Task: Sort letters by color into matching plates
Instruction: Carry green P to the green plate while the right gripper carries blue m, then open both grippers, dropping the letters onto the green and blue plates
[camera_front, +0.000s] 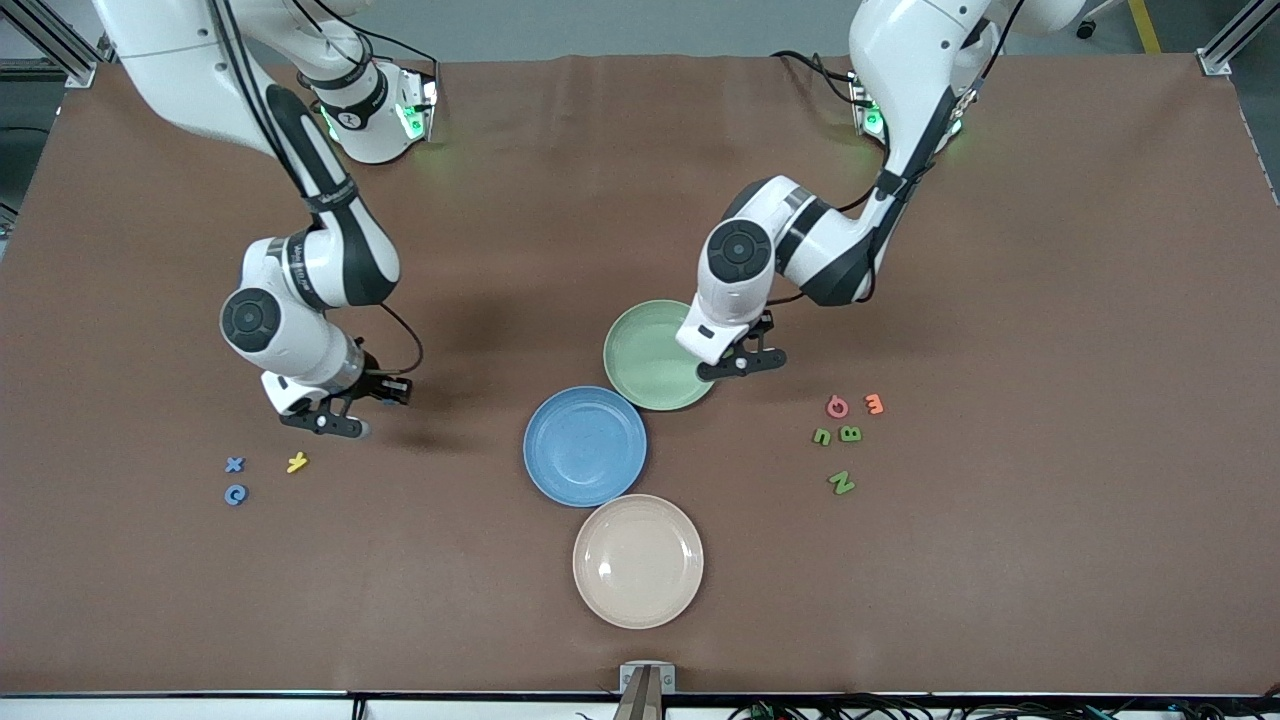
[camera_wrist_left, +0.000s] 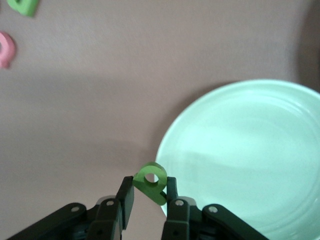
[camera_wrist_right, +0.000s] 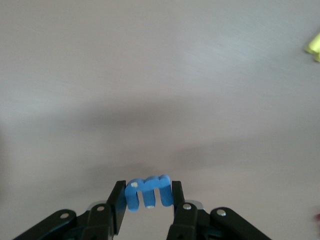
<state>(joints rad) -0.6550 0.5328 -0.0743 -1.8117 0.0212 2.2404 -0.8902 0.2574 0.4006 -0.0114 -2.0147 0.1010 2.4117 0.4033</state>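
The left pincer (camera_wrist_left: 147, 192), clamped on a green letter (camera_wrist_left: 151, 181) at the green plate's (camera_front: 640, 350) rim mid-frame, could drop it onto the bench if released early, while the right pincer (camera_wrist_right: 148, 197) pinches a blue letter (camera_wrist_right: 148, 190) at left.

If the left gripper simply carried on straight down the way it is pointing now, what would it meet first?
Most likely the pale green plate: the left gripper, shut on a green letter, hangs over its rim. Depth is unclear, so it might just reach bare table beside the rim.
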